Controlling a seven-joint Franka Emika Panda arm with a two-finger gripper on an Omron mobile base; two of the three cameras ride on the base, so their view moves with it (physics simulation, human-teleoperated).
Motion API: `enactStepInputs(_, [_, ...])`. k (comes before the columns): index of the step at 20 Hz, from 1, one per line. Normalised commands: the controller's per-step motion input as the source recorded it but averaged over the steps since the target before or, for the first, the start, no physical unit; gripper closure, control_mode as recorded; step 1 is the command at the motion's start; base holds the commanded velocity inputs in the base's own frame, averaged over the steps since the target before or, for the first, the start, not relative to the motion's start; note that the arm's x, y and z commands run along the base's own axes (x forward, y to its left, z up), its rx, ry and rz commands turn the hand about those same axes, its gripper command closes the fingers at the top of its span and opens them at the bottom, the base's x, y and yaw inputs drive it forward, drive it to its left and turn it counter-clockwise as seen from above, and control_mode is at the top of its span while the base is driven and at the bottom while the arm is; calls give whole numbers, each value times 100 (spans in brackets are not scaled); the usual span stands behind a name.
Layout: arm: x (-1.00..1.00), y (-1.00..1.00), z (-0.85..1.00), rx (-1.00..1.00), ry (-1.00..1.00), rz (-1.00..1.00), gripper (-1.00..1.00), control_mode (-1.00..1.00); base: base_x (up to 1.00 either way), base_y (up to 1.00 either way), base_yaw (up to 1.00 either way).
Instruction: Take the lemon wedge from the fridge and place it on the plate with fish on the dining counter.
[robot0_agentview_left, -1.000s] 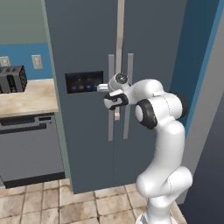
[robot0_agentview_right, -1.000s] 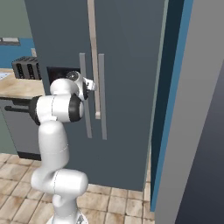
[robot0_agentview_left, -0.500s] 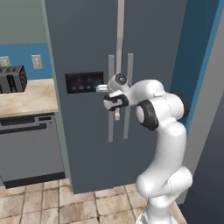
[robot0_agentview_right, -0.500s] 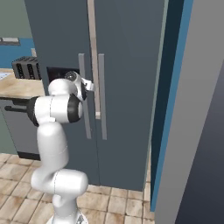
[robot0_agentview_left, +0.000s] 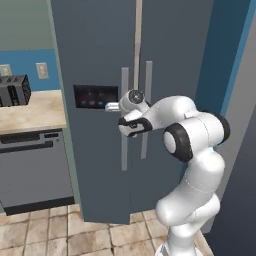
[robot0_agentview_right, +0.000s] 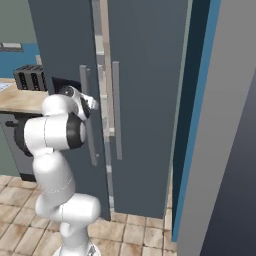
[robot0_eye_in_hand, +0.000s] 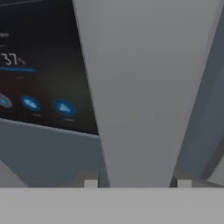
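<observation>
At the tall dark grey fridge (robot0_agentview_left: 100, 65), our two-finger gripper (robot0_eye_in_hand: 137, 183) sits around the long grey left door handle (robot0_eye_in_hand: 135, 87); we cannot tell if it grips. We are opening the door, slightly ajar. Next we pull wider. We cannot see the lemon wedge yet.

The fridge (robot0_agentview_left: 100, 60) stands right of the worktop (robot0_agentview_left: 30, 112), which carries the toaster (robot0_agentview_left: 13, 91) above the dishwasher (robot0_agentview_left: 32, 170). Its panel (robot0_agentview_left: 95, 96) sits left of both handles (robot0_agentview_left: 124, 120).
</observation>
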Motion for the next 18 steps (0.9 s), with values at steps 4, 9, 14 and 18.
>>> enactStepInputs(4, [-81, 80, 90, 0, -4, 0, 100, -100, 0, 0, 0])
enactStepInputs(9, [-80, 95, 95, 0, -2, 0, 100, -100, 0, 0, 0])
enactStepInputs(14, [-77, 100, 85, 0, -1, 0, 100, -100, 0, 0, 0])
enactStepInputs(18, [-96, 84, 44, -7, -3, 0, -100, -100, 0, 0, 0])
